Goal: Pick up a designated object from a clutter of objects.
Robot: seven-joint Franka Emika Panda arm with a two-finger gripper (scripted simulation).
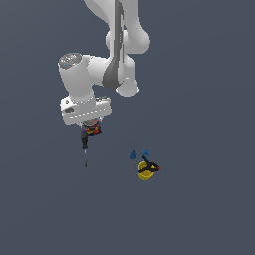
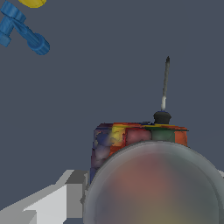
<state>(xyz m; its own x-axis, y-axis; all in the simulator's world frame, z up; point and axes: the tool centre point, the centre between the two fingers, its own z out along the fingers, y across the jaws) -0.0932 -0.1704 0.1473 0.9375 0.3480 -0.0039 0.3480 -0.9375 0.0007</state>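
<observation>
Plain dark grey floor, gripper (image 1: 91, 124) directly over multicoloured can (image 2: 140, 144), one finger (image 2: 48, 205) beside its wall, grip state indeterminate, screwdriver (image 2: 165, 87) just beyond, yellow cup (image 1: 145, 170) well apart.

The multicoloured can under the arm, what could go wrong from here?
The screwdriver lies right next to the can, so lifting could nudge or drag it. Only one finger shows beside the can in the wrist view, and the exterior view hides the jaws, so a firm hold is unconfirmed; the can might slip.
</observation>
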